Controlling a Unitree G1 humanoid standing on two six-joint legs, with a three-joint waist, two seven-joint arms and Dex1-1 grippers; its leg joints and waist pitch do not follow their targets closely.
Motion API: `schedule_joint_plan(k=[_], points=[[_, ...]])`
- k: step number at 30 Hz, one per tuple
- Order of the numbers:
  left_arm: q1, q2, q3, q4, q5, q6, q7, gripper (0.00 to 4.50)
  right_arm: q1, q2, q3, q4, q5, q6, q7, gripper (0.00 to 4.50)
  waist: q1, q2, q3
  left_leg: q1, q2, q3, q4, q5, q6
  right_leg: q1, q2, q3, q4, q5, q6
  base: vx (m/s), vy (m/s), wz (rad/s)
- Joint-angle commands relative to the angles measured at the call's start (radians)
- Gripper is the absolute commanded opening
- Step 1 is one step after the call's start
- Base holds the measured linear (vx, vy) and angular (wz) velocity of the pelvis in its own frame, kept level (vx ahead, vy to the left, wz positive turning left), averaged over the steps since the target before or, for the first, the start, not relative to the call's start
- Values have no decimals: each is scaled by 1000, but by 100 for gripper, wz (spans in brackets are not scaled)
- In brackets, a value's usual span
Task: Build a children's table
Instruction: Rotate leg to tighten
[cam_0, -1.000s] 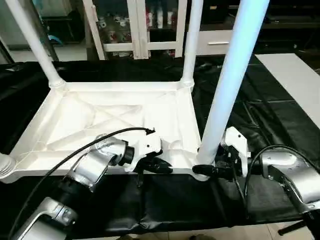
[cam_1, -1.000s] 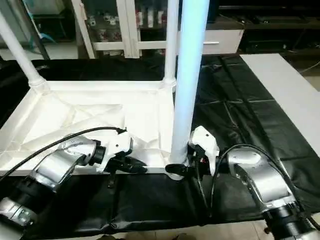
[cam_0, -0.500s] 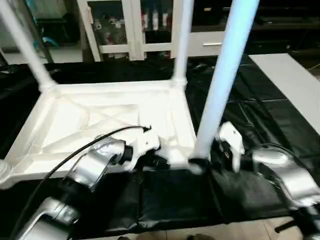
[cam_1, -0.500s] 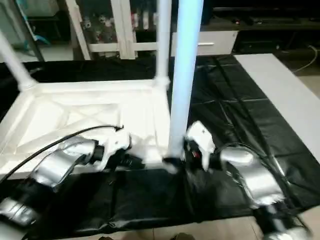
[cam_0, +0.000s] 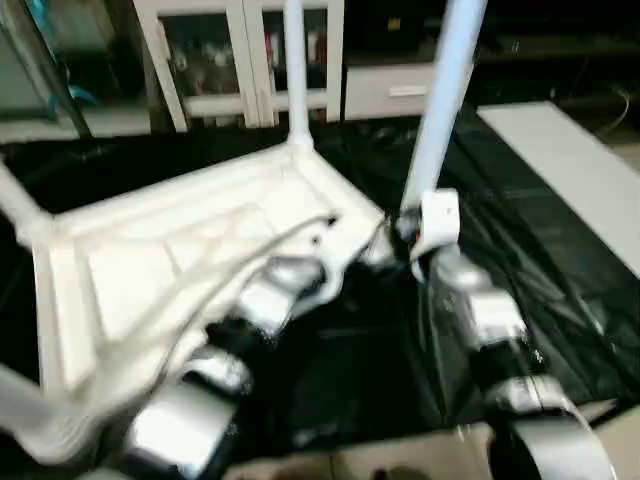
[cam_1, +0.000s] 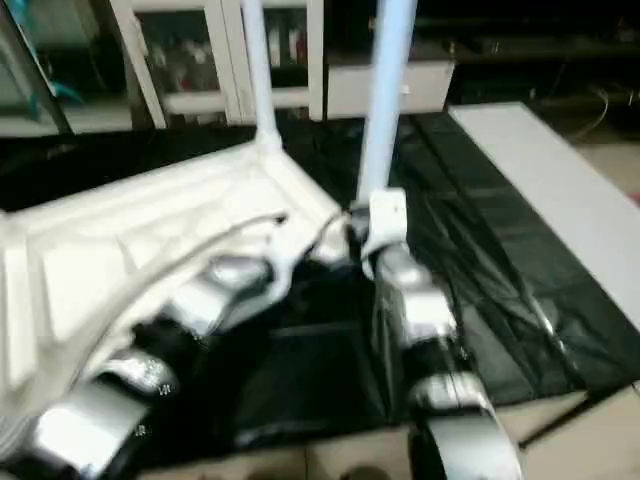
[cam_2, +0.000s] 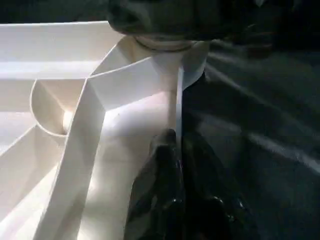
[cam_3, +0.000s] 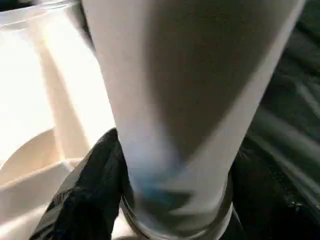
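The children's table lies upside down on the black cover, its white ribbed tabletop (cam_0: 170, 250) turned at an angle. A long white leg (cam_0: 440, 90) stands in the corner socket closest to my grippers. My right gripper (cam_0: 405, 232) is shut around that leg's base. In the right wrist view the black fingers (cam_3: 95, 185) flank the leg (cam_3: 185, 75). My left gripper (cam_0: 348, 260) is shut on the tabletop's thin rim (cam_2: 178, 100) just beside that corner, with its fingertips (cam_2: 167, 150) pinching it. Another leg (cam_0: 295, 60) rises at the far corner, and a third (cam_0: 15, 200) at the left.
A white glass-door cabinet (cam_0: 240, 50) stands behind the work surface. A flat white board (cam_0: 560, 170) lies at the right. The black cover (cam_0: 540, 270) is wrinkled to the right of my right arm. The surface's front edge and pale floor (cam_0: 400, 455) are near my body.
The tabletop has swung round on the black cover, its gripped corner moving away from me and somewhat rightward. Both grippers went with it, still holding. The view has also shifted.
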Motion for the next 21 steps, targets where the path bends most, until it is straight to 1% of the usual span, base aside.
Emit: schedule_joint_plan(k=[1, 2, 3, 4, 5, 6, 7, 8, 9, 10, 11, 12, 13, 14, 15, 16, 17, 18, 19, 21], points=[[-38, 11, 67, 41, 12, -57, 163, 0, -5, 43, 15, 71, -27, -11, -61, 263, -8, -16, -73, 19, 53, -44, -83, -411, 7, 30, -40, 20, -80, -358, -202, 0, 0, 0], [-43, 9, 67, 51, 14, -65, 168, 0, -18, 52, 12, 84, -31, -29, -71, 262, -1, -14, -73, 17, 54, -40, -81, -374, 30, 32, -44, 23, -79, -323, -213, 0, 0, 0], [-49, 9, 70, 62, 13, -74, 170, 0, -33, 61, 7, 102, -31, -59, -77, 262, -1, -14, -73, 13, 54, -39, -80, -357, 41, 34, -43, 23, -76, -306, -219, 0, 0, 0], [-51, 11, 71, 68, 14, -81, 168, 0, -41, 66, 2, 112, -29, -74, -77, 262, 0, -15, -73, 10, 54, -37, -79, -333, 58, 37, -45, 23, -74, -291, -227, 0, 0, 0], [-54, 15, 69, 78, 18, -92, 164, 0, -52, 74, -8, 127, -17, -95, -54, 262, 2, -18, -74, 12, 54, -36, -77, -325, 66, 36, -45, 22, -74, -294, -229, 0, 0, 0], [-53, 21, 66, 82, 20, -102, 155, 0, -56, 77, -6, 128, -12, -112, -23, 262, 3, -15, -75, 9, 55, -36, -75, -301, 85, 41, -46, 22, -72, -286, -235, 0, 0, 0], [-50, 28, 64, 80, 20, -109, 139, 0, -50, 75, -3, 108, -5, -136, 15, 262, 4, -14, -75, 8, 56, -36, -75, -292, 90, 43, -45, 21, -71, -279, -236, 0, 0, 0], [-46, 33, 60, 76, 21, -116, 126, 0, -43, 72, 2, 90, -2, -148, 41, 318, 7, -15, -77, 8, 58, -36, -74, -269, 101, 44, -45, 21, -66, -252, -241, 0, 0, 0], [-37, 45, 51, 64, 23, -128, 93, 0, -25, 61, 13, 48, 0, -158, 76, 332, 8, -16, -78, 9, 59, -35, -73, -257, 109, 44, -44, 21, -66, -236, -245, 0, 0, 0], [-36, 48, 46, 68, 25, -140, 80, 0, -22, 57, 16, 42, -2, -169, 86, 332, 11, -16, -78, 7, 59, -33, -71, -230, 125, 46, -44, 21, -60, -203, -253, 0, 0, 0], [-27, 58, 35, 59, 28, -154, 48, 0, -7, 45, 23, 15, -1, -161, 106, 332, 12, -14, -79, 5, 59, -35, -72, -222, 135, 48, -44, 20, -57, -192, -257, 0, 0, 0], [-23, 64, 29, 57, 30, -166, 28, 0, 0, 39, 25, 4, -2, -160, 120, 349, 0, -13, -79, -12, 60, -42, -77, -202, 148, 59, -42, 12, -51, -196, -243, 0, 0, 0], [-19, 69, 24, 53, 30, -174, 11, 0, 6, 33, 27, -7, -1, -159, 130, 363, 1, -2, -79, -2, 61, -40, -74, -211, 145, 52, -43, 13, -56, -206, -244, 0, 0, 0], [-9, 78, 18, 38, 29, -170, -14, 0, 22, 16, 38, -36, -3, -151, 160, 374, 0, -7, -82, 6, 61, -36, -67, -203, 142, 47, -43, 16, -56, -172, -263, 0, 0, 0], [7, 93, 5, 15, 28, -182, -63, 0, 43, -8, 56, -77, -6, -136, 201, 374, 4, -3, -81, 6, 62, -36, -69, -197, 144, 49, -43, 16, -55, -159, -270, 0, 0, 0], [8, 94, 4, 13, 28, -183, -67, 0, 45, -10, 57, -80, -6, -135, 203, 376, 10, -6, -79, 4, 65, -35, -70, -184, 150, 50, -41, 16, -52, -140, -276, 0, 0, 0], [20, 103, -1, -5, 25, -176, -96, 0, 61, -32, 69, -110, -7, -123, 247, 405, 11, -4, -79, 5, 65, -35, -70, -187, 151, 51, -41, 15, -50, -138, -279, 0, 0, 0], [41, 119, -12, -33, 20, -183, -150, 0, 91, -63, 77, -166, 13, -92, 319, 405, 14, 0, -78, 7, 66, -35, -71, -191, 150, 49, -40, 15, -50, -142, -282, 0, 0, 0], [50, 126, -17, -45, 17, -193, -177, 0, 107, -76, 76, -196, 27, -74, 353, 405, 20, -2, -76, 9, 69, -34, -73, -204, 151, 50, -40, 17, -53, -153, -278, 0, 0, 0], [93, 155, -37, -99, -7, -218, -291, 0, 160, -140, 94, -284, 60, -30, 471, 405, 27, 3, -74, 12, 71, -35, -76, -227, 140, 50, -40, 19, -54, -172, -275, 0, 0, 0]])
